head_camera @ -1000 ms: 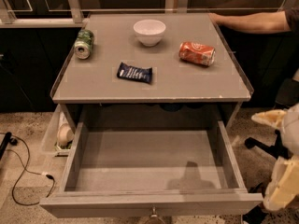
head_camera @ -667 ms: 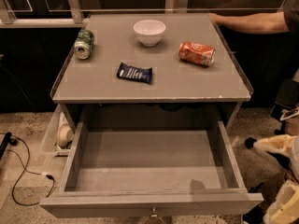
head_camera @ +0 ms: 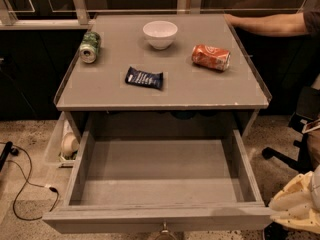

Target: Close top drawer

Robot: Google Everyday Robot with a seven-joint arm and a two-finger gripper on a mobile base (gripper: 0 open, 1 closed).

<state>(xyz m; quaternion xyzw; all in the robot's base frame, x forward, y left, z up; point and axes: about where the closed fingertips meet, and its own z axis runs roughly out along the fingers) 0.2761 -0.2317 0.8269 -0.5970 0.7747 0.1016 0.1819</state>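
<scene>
The top drawer (head_camera: 150, 219) of the grey table is pulled far out. Its plain grey inside (head_camera: 160, 169) holds nothing. The small round metal knob (head_camera: 165, 230) shows at the bottom edge of the view. The lower drawers are hidden under it. My gripper (head_camera: 292, 204), cream-coloured, is at the lower right, just beside the drawer's right front corner and apart from the knob.
On the table top (head_camera: 210, 91) are a green can (head_camera: 90, 46), a white bowl (head_camera: 160, 34), an orange can on its side (head_camera: 211, 57) and a dark blue snack packet (head_camera: 144, 77). A person's arm (head_camera: 270, 24) rests at the back right. There is a chair base (head_camera: 290, 156) at right, and a clear bin (head_camera: 62, 144) and cable (head_camera: 25, 184) at left.
My arm has sunk lower at the right edge, down towards the drawer's right front corner. The drawer stays open as before.
</scene>
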